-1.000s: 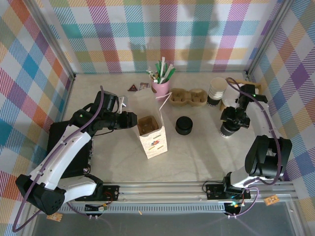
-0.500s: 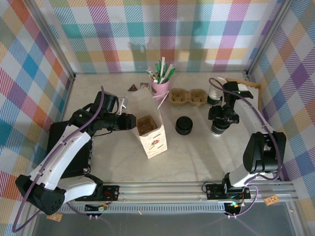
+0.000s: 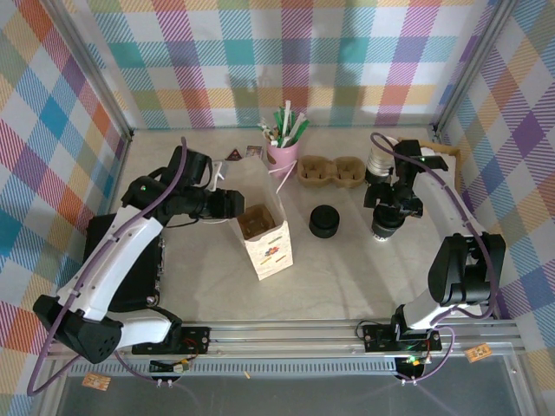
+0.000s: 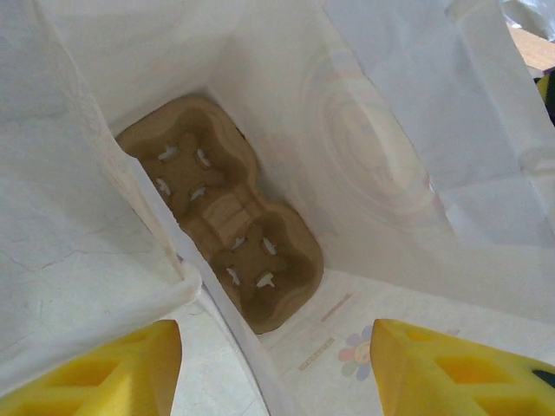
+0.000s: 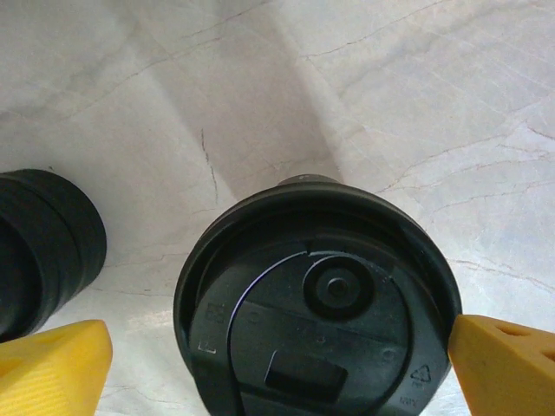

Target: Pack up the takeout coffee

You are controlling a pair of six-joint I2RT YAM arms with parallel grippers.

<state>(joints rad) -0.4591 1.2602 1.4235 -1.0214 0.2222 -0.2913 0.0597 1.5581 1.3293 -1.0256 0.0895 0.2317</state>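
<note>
Three views, top first. At right, cup (image 3: 380,232) upright on the table (image 3: 347,269), right of the lid stack (image 3: 323,222) and well apart from the bag (image 3: 270,250). Directly over it, pointing down, the right gripper (image 3: 384,218). At the bag's open left rim, the left gripper (image 3: 232,204). Down inside the bag, a carrier (image 3: 257,221). Not packed yet.

Left wrist: looking down into the bag (image 4: 390,130), with the carrier (image 4: 221,221) flat on its bottom. Jaws of the left gripper (image 4: 276,368) spread, with yellow fingertips (image 4: 113,373) one on each side of the bag's near wall and neither visibly pressing it.

Right wrist: cup (image 5: 316,299), black lid up, between the fingertips (image 5: 52,360) of the right gripper (image 5: 277,351). Jaws spread wide, one tip at the lid's rim, the other well clear. Beside the cup, the lid stack (image 5: 43,243) on the table (image 5: 390,87).
</note>
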